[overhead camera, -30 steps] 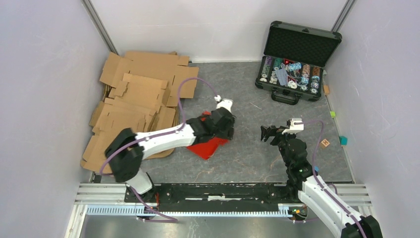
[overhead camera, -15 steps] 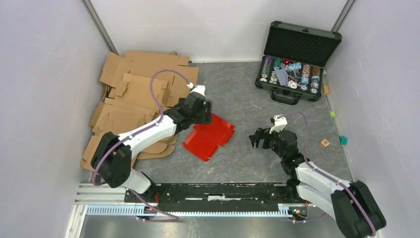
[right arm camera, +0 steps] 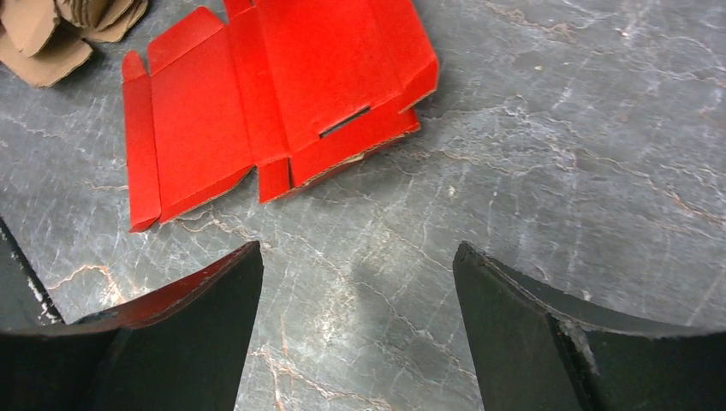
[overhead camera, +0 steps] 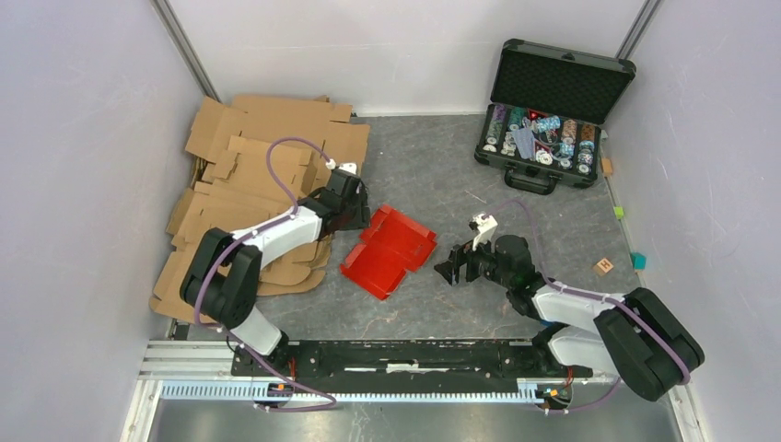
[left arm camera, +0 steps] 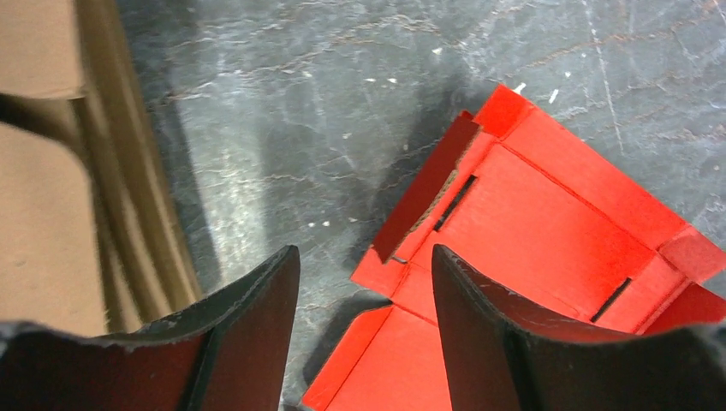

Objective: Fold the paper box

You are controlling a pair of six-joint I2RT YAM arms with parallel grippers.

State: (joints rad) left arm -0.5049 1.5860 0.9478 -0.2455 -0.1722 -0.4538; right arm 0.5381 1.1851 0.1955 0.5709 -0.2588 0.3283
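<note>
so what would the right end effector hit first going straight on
The right end effector would likely reach the red paper box; only table lies between. Depth unclear: it may touch table first.
</note>
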